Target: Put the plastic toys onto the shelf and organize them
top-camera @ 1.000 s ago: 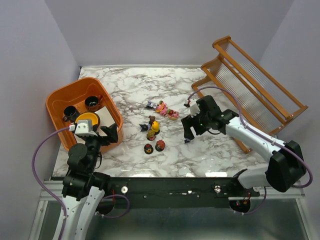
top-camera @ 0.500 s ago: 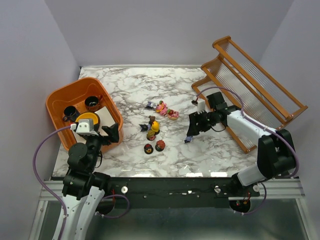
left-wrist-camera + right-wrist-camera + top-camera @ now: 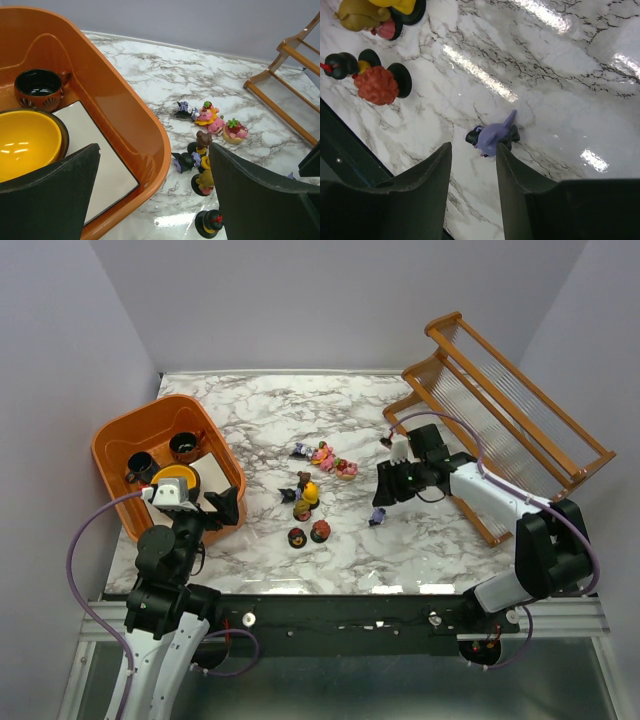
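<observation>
The right tool [image 3: 471,150] stands partly open with nothing between its fingers. A small purple toy [image 3: 492,137] lies on the marble desk [image 3: 560,75] just past the fingertips, in the middle of the right wrist view. The other plastic toys [image 3: 312,492] sit clustered at the centre of the overhead frame (pink ones higher up, dark-based ones lower), well apart from the shelf [image 3: 510,410] at upper right. The left tool [image 3: 154,150] gapes wide above the rim of the orange tub [image 3: 125,100], at lower left overhead, holding nothing.
</observation>
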`<action>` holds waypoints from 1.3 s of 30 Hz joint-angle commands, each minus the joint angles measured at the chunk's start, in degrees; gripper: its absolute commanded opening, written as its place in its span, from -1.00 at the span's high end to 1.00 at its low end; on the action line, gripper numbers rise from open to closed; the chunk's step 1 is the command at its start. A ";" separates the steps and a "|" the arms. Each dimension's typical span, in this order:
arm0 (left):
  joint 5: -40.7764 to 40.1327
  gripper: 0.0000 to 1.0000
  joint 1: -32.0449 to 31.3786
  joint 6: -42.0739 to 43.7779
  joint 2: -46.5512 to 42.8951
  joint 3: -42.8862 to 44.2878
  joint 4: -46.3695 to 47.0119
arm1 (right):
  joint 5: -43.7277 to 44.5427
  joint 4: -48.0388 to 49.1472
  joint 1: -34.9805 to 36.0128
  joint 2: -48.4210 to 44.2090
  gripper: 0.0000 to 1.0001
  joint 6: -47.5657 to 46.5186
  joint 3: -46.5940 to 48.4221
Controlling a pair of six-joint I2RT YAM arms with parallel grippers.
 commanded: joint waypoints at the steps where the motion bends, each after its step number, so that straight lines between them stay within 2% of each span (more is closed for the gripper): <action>1: 1.63 -0.98 -0.15 0.44 0.19 -0.56 1.33 | 12.24 1.70 3.07 -1.07 0.04 8.23 -1.15; 5: 1.63 -0.98 -0.15 0.44 0.10 -0.65 1.33 | 17.95 1.00 5.79 0.51 0.06 11.75 -0.45; 16: 1.98 -0.98 -0.15 0.36 -0.42 -0.74 1.51 | 23.06 0.91 9.58 5.08 0.20 17.11 1.05; 23: 2.07 -0.98 -0.15 0.36 -0.69 -0.91 1.68 | 27.01 -0.06 10.02 5.00 0.45 18.70 0.87; 24: 2.16 -0.98 -0.15 0.36 -0.69 -0.91 1.77 | 27.28 -0.58 10.11 4.73 0.57 18.87 0.87; 28: 2.25 -0.98 -0.15 0.27 -0.86 -1.00 1.95 | 27.72 -1.03 10.19 2.01 0.96 19.84 0.78; 33: 4.35 -0.98 -0.15 -0.61 0.10 -0.83 3.35 | 27.89 -1.03 10.28 -4.31 0.99 21.07 0.69; 39: 10.32 -0.98 -1.73 -3.07 7.91 2.42 6.51 | 30.53 2.91 10.28 -14.58 0.98 23.71 -0.10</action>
